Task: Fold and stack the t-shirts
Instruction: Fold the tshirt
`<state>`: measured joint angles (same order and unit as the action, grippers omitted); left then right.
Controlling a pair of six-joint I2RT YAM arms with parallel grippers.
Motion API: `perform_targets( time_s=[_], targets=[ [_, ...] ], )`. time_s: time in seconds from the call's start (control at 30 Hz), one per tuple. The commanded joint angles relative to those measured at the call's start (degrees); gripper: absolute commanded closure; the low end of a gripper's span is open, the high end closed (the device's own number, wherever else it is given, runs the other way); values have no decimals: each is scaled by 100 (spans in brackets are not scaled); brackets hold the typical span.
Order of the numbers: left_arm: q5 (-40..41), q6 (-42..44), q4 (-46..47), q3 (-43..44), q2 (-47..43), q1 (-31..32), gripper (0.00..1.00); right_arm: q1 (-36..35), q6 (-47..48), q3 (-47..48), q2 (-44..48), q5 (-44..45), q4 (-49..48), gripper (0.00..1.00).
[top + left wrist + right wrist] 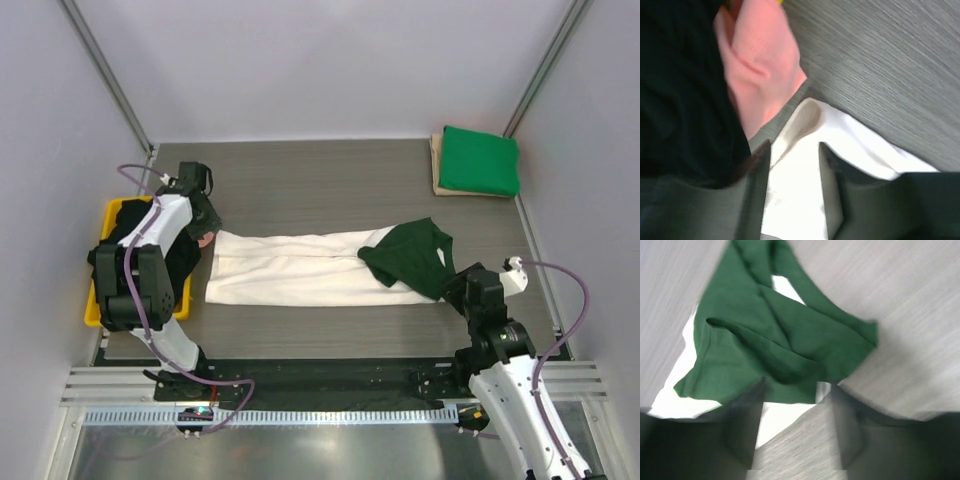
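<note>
The cream t-shirt (295, 268) lies folded into a long strip across the middle of the table, its dark green sleeve part (410, 255) bunched on its right end. My left gripper (210, 236) is open over the strip's left end; in the left wrist view (795, 150) cream cloth (800, 190) lies between and below its spread fingers. My right gripper (456, 287) is open at the right end; in the right wrist view (792, 390) the dark green cloth (780, 335) lies just ahead of its fingertips. A bright green t-shirt (481, 160) lies folded at the back right.
A yellow tray (93, 308) at the left edge holds a black t-shirt (175, 258) and a pink one (760, 65), both close beside my left gripper. The bright green shirt rests on a flat tan board (438, 172). Frame posts stand at the back corners.
</note>
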<state>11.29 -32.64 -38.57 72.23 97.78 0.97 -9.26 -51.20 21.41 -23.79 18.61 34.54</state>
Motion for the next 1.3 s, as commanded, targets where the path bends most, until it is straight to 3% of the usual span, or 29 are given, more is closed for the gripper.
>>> perform_targets(
  time_s=[0.0,0.03,0.1,0.13,0.27,0.3,0.43,0.57,0.87,1.07,1.27],
  targets=[
    [85,-181,16,-156,-434,-71,52,-15,-804,-189,409,309,307,35],
    [67,-216,51,-200,-609,-71,40,-15,-804,-181,471,353,325,30],
    [224,-251,68,-288,-803,-71,29,-15,-725,-15,516,529,351,25],
    [294,-312,77,-314,-995,-71,28,-15,-681,56,490,573,342,25],
    [15,-225,279,-358,-1191,-62,31,-15,-251,250,95,127,-139,25],
    [-134,-199,384,-393,-1182,-10,32,-15,-128,224,-263,-362,-524,26],
    [-66,-137,438,-367,-884,613,34,-41,-22,293,-1422,-1068,-1212,29],
    [-13,-260,464,-446,-497,1255,35,-304,49,390,-2321,-1237,-1573,28],
    [-416,-971,947,-1455,-154,1520,38,-788,-162,504,-4377,-1281,-2188,24],
    [-777,-1499,1281,-2255,-215,1845,39,-788,162,1540,-6170,-1237,-2461,22],
    [-1094,-1955,1659,-3126,-487,2029,41,-788,628,3631,-8324,-1790,-2190,25]
  ],
)
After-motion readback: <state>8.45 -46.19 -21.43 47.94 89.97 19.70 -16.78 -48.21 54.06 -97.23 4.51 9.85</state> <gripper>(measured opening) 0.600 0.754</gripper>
